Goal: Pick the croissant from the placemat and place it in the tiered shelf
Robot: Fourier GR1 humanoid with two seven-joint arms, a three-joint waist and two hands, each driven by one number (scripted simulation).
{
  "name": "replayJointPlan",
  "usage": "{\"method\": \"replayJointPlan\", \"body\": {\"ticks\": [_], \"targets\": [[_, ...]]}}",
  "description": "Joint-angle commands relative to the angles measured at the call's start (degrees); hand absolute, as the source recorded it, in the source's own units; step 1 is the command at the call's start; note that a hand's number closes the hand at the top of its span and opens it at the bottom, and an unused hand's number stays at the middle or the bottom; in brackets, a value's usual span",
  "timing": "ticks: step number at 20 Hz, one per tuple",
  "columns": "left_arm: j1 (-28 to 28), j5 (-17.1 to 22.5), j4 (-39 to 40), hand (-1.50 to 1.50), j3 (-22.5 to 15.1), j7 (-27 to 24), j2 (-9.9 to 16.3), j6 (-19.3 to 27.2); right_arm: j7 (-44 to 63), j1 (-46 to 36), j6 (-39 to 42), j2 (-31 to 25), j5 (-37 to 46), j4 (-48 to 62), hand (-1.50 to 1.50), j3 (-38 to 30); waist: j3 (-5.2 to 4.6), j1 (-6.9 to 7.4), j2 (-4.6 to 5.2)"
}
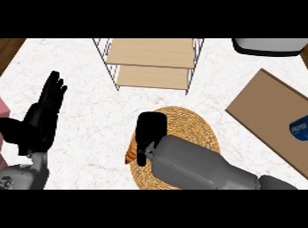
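Orange-brown croissant (129,156) lay at the woven placemat's (192,122) left edge, mostly hidden; the wooden tiered shelf (153,60) stood beyond the placemat.

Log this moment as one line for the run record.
phase: grasping | right hand: down over croissant on placemat | left hand: open, resting at left | tiered shelf: no croissant inside

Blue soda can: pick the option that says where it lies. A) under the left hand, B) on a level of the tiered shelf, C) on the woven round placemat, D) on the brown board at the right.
D: the blue soda can lies on its side on the brown board at the counter's right, away from the placemat and the tiered shelf.
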Motion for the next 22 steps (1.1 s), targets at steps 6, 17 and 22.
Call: {"method": "replayJointPlan", "body": {"ticks": [6, 17, 22], "targets": [[-0.56, 0.42, 1.21, 0.00, 0.62, 0.34, 0.29, -1.22, 10.69, -8.25, -17.21, 0.93, 2.32, -10.34, 1.50, -2.50, -0.06, 0.54, -0.26], [1.32, -0.60, 1.49, 0.00, 1.67, 0.38, -0.11, 0.93, 19.54, -18.99, -24.87, 0.92, 17.74, -10.62, 1.50, -14.90, -0.11, -3.16, -1.47], [2.00, 0.45, -1.03, 0.00, 2.51, 1.77, 0.81, 0.16, 20.90, -21.16, -19.91, 0.92, 21.42, -9.06, 1.50, -19.20, -0.02, -3.86, -1.54]]}}
